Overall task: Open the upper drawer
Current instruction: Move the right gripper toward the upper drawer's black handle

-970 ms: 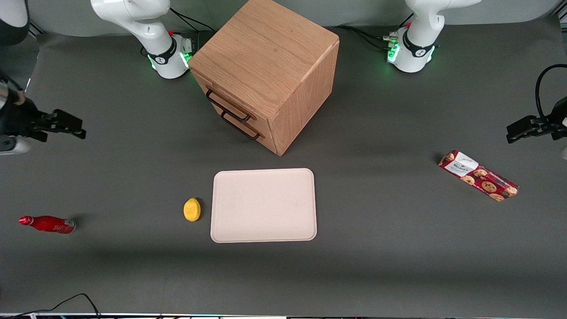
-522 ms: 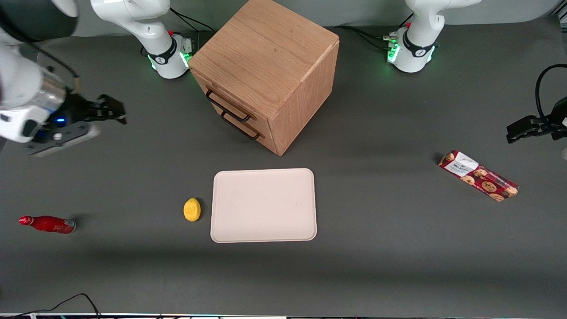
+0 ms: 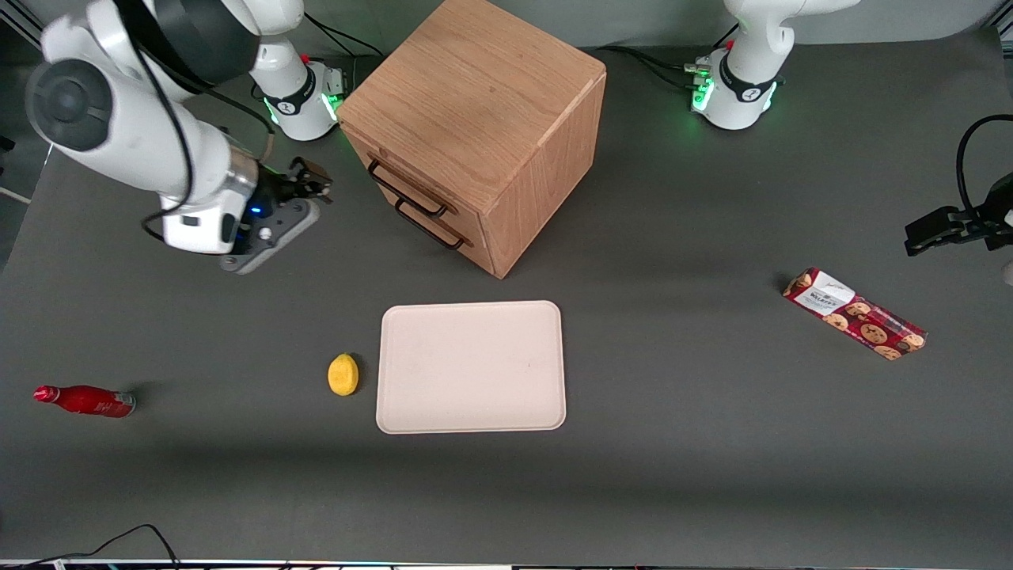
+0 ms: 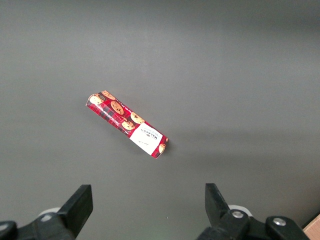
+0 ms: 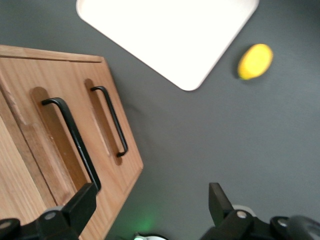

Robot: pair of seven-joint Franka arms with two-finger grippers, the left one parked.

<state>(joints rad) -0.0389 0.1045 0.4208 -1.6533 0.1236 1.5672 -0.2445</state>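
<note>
With its fingers spread and empty, the gripper [image 3: 315, 180] hovers near the upper drawer [image 3: 396, 176], whose stiff black bar handle [image 5: 72, 140] looks the sure grasp; the wood likely slides heavily.

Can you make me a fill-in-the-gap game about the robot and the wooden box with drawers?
1. The claw is open and hovers in front of the upper drawer, not yet touching its ____.
2. Both drawers of the wooden cabinet are ____.
3. The yellow lemon lies beside the pale ____.

Missing words: handle; shut; tray
</note>
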